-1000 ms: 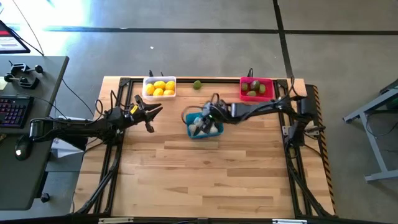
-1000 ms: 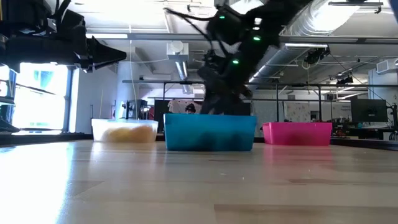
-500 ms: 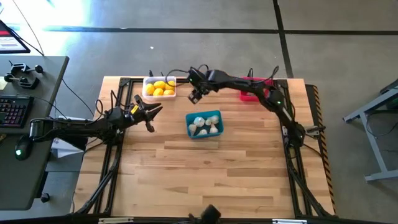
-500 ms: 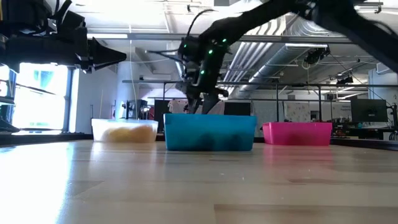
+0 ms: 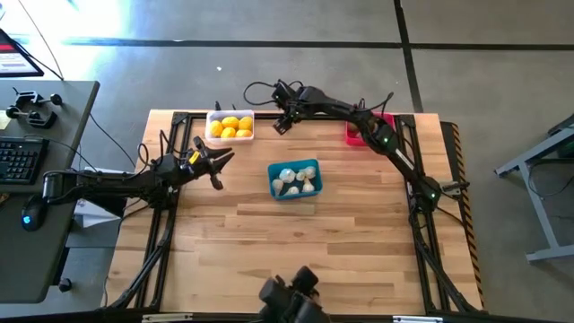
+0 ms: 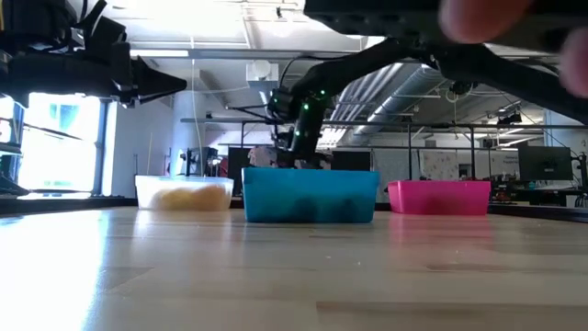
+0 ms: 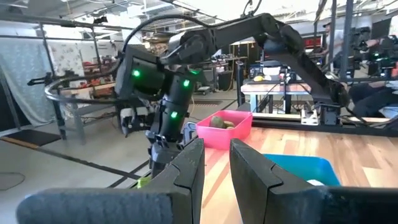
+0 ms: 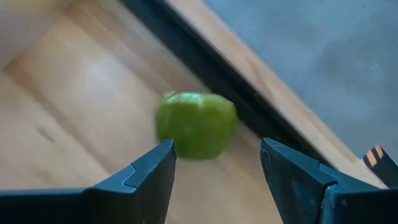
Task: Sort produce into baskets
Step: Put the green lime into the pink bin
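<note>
- Now the small rounded green fruit lies loose on the pale wooden table, close against the dark frame rail at the far edge, between the white translucent bin of yellow lemons and the pink-red plastic bin
- The right gripper hangs over that fruit with its fingers spread wider than the fruit and nothing between them; in the right wrist view the fruit sits just ahead of the gap
- By its look the fruit is a light, hard, smooth toy piece, so it probably rolls or squirts out if pinched off-centre; I judge the safest hold to be across its widest middle, with one finger on each side and the nearby rail kept clear of the fingertips
- The left gripper waits above the table's left part, near the lemon bin, its fingers close together with a narrow gap and empty
- The teal blue plastic bin stands at mid-table holding whitish garlic bulbs
- Compared with a second ago, the right gripper has left the teal bin, where it was down among the garlic, and swung to the far edge above the green fruit; the left arm has not moved
- A dark blurred object now shows at the near edge of the table, and a blurred shape crosses the top of the low view; I cannot tell what either is
</note>
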You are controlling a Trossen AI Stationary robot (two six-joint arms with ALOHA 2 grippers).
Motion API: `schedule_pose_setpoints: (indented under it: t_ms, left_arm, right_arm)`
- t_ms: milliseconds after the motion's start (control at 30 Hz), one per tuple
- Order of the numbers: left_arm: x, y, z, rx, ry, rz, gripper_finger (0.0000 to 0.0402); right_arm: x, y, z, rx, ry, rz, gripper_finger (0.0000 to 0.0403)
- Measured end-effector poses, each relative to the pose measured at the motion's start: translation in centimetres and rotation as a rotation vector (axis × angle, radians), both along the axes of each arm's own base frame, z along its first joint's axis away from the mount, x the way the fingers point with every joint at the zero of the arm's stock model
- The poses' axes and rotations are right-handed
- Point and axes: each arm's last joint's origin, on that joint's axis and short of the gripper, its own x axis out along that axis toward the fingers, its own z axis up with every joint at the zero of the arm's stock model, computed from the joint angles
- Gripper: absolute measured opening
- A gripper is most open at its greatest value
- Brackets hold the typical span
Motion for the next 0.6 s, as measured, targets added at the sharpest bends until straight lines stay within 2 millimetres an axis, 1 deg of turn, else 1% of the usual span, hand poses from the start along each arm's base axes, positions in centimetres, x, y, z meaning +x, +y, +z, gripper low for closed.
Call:
schedule_pose_setpoints:
  t_ms: [100,167,333,500,600]
  left_arm:
    - [0.0,0.1,0.0,0.002,0.005,0.011,0.0062]
    - [0.0,0.2,0.0,0.003,0.006,0.017,0.0062]
    - [-0.1,0.3,0.0,0.004,0.007,0.026,0.0062]
    - [-0.1,0.3,-0.1,0.004,0.01,0.026,0.0062]
    - [-0.1,0.3,-0.1,0.003,0.012,0.026,0.0062]
  right_arm:
    - [0.0,-0.7,0.2,-0.006,-0.051,0.001,0.0225]
    - [0.1,-1.0,0.3,0.026,-0.101,0.026,0.0225]
    - [0.3,-1.7,-0.9,0.102,-0.166,0.034,0.0225]
    - [-0.1,-2.2,-1.1,0.12,-0.165,0.017,0.0223]
    - [-0.6,-2.6,-1.2,0.148,-0.163,-0.013,0.0209]
